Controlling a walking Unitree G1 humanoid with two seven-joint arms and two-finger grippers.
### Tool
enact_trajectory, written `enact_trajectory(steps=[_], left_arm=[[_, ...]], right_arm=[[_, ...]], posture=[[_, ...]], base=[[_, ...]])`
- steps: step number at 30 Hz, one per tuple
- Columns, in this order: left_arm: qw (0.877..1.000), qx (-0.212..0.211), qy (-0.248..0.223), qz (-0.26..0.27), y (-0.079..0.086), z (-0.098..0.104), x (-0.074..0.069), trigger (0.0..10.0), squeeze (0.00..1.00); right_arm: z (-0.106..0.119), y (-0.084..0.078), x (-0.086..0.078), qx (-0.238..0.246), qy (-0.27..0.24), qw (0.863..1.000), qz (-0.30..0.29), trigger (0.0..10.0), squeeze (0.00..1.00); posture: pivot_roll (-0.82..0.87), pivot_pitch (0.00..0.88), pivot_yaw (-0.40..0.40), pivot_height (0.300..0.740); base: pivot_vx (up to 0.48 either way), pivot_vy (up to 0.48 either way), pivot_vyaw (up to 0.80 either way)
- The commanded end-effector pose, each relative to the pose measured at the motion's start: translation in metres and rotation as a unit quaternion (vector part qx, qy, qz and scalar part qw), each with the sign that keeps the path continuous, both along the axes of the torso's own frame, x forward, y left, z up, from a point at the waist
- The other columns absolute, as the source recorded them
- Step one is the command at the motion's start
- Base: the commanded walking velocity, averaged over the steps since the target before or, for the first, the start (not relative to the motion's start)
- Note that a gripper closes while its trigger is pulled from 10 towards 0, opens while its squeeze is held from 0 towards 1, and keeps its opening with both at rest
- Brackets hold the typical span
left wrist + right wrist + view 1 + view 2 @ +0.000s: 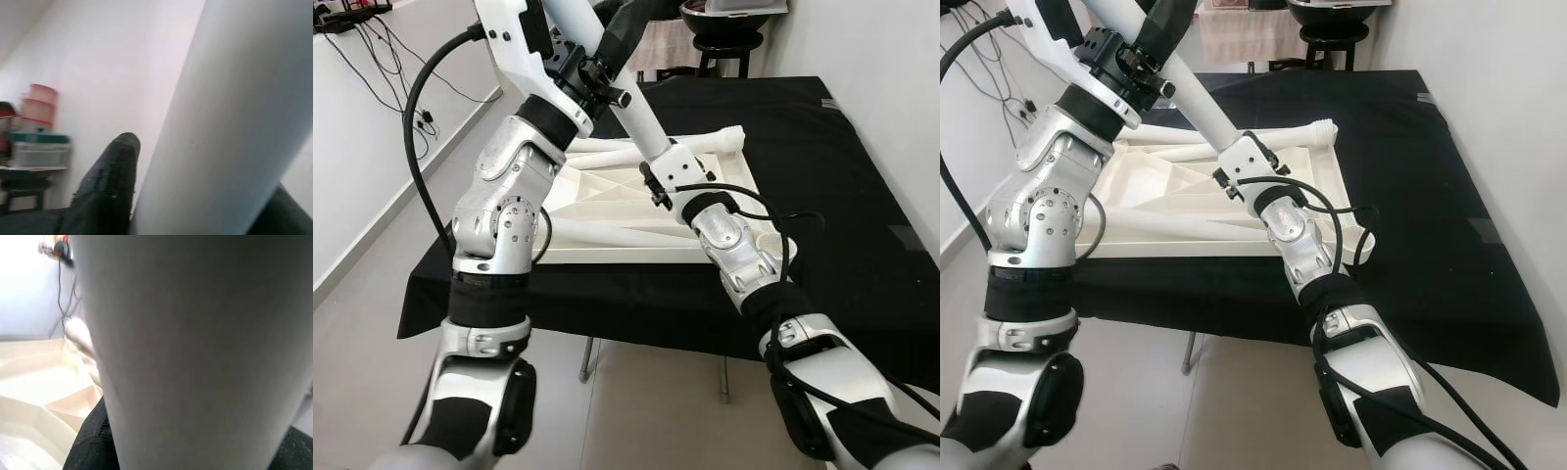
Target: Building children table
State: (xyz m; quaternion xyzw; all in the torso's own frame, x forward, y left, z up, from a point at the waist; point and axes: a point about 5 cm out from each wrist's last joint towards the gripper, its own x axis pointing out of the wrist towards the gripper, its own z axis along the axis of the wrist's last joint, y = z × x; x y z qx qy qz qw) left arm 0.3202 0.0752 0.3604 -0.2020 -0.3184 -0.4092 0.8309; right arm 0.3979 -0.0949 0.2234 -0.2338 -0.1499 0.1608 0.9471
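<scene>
Black cloth covers the work table (862,196), and on it the white tabletop panel (607,211) lies underside up, ribs showing, with spare legs (656,147) resting across its far part. Both arms hold one white table leg (636,113) slanted above the panel: the left gripper (146,205) is closed around it high up, the right gripper (98,440) clamped on it lower down. To seat it well, I would square the leg over a corner socket before pressing and keep both wrists aligned. Room is tight at the near edge, where the panel sits close to the cloth's drop; the table's right side lies bare.
</scene>
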Motion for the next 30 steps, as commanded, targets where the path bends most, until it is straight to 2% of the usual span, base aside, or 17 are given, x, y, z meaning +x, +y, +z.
enact_trajectory(steps=[1,3,6,8,10,12,13,15,18,22,23,24,25,26,28,29,30], left_arm=[[0.998,0.015,-0.014,-0.056,-0.011,-0.002,-0.010,10.0,1.00],[0.999,-0.009,0.001,-0.034,0.003,-0.002,-0.006,10.0,1.00],[0.999,-0.016,0.006,-0.028,0.007,-0.002,-0.005,10.0,1.00],[0.999,-0.035,0.007,-0.018,0.026,-0.001,-0.005,10.0,1.00],[0.999,-0.039,0.007,-0.015,0.031,0.000,-0.005,10.0,1.00],[0.998,-0.052,-0.019,-0.032,0.050,0.009,-0.015,10.0,1.00],[0.998,-0.052,-0.019,-0.032,0.050,0.009,-0.015,10.0,1.00],[0.996,-0.033,-0.062,-0.055,0.067,0.017,-0.032,10.0,1.00],[0.995,-0.033,-0.067,-0.062,0.072,0.017,-0.036,10.0,1.00],[0.995,-0.032,-0.065,-0.064,0.075,0.015,-0.037,10.0,1.00],[0.996,-0.031,-0.059,-0.062,0.078,0.012,-0.037,10.0,1.00],[0.996,-0.030,-0.051,-0.062,0.080,0.009,-0.036,10.0,1.00],[0.996,-0.030,-0.051,-0.062,0.080,0.009,-0.036,10.0,1.00],[0.997,-0.023,-0.038,-0.057,0.080,0.002,-0.033,10.0,1.00],[0.999,-0.006,0.007,-0.043,0.075,-0.020,-0.024,10.0,1.00],[0.999,-0.006,0.007,-0.043,0.075,-0.020,-0.024,10.0,1.00],[0.999,0.006,0.026,-0.039,0.073,-0.030,-0.021,10.0,1.00]], right_arm=[[0.007,0.000,0.003,0.020,0.009,1.000,0.001,0.0,0.00],[0.007,-0.008,0.003,0.041,0.016,0.999,0.000,0.0,0.00],[0.007,-0.010,0.003,0.047,0.017,0.999,0.000,0.0,0.00],[0.006,-0.021,0.003,0.062,0.022,0.998,-0.010,0.0,0.00],[0.006,-0.024,0.003,0.065,0.023,0.998,-0.012,0.0,0.00],[0.005,-0.042,0.005,0.099,0.034,0.994,-0.037,0.0,0.00],[0.005,-0.042,0.005,0.099,0.034,0.994,-0.037,0.0,0.00],[0.002,-0.068,0.007,0.152,0.050,0.983,-0.086,0.0,0.00],[0.001,-0.079,0.007,0.184,0.057,0.976,-0.106,0.0,0.00],[0.001,-0.084,0.007,0.193,0.059,0.973,-0.113,0.0,0.00],[0.002,-0.087,0.007,0.203,0.062,0.970,-0.117,3.8,0.00],[0.002,-0.090,0.007,0.213,0.066,0.967,-0.119,4.4,0.00],[0.002,-0.090,0.007,0.213,0.066,0.967,-0.119,4.4,0.00],[0.002,-0.093,0.007,0.225,0.069,0.964,-0.123,10.0,0.00],[0.003,-0.096,0.006,0.245,0.071,0.959,-0.125,10.0,0.00],[0.003,-0.096,0.006,0.245,0.071,0.959,-0.125,10.0,0.00],[0.004,-0.097,0.005,0.256,0.069,0.956,-0.123,10.0,0.00]], posture=[[-0.04,0.010,0.050,0.740],[-0.04,0.010,0.050,0.740],[-0.04,0.010,0.050,0.740],[-0.05,0.010,0.051,0.740],[-0.05,0.010,0.050,0.740],[-0.05,0.006,0.047,0.740],[-0.05,0.006,0.047,0.740],[-0.05,0.000,0.040,0.740],[-0.05,0.000,0.040,0.740],[-0.05,0.000,0.038,0.740],[-0.05,0.000,0.038,0.740],[-0.06,0.000,0.033,0.740],[-0.06,0.000,0.033,0.740],[-0.05,0.000,0.030,0.740],[-0.05,0.000,0.027,0.740],[-0.05,0.000,0.027,0.740],[-0.05,0.002,0.027,0.740]], base=[[0.000,0.000,0.00],[0.000,0.000,0.00],[0.000,0.000,0.00],[0.000,0.000,0.00],[0.000,0.000,0.00],[0.000,0.000,0.00],[0.000,0.000,0.00],[0.000,0.000,0.00],[0.000,0.000,0.00],[0.000,0.000,0.00],[0.000,0.000,0.00],[0.000,0.000,0.00],[0.000,0.000,0.00],[0.000,0.000,0.00],[0.000,0.000,0.00],[0.000,0.000,0.00],[0.000,0.000,0.00]])
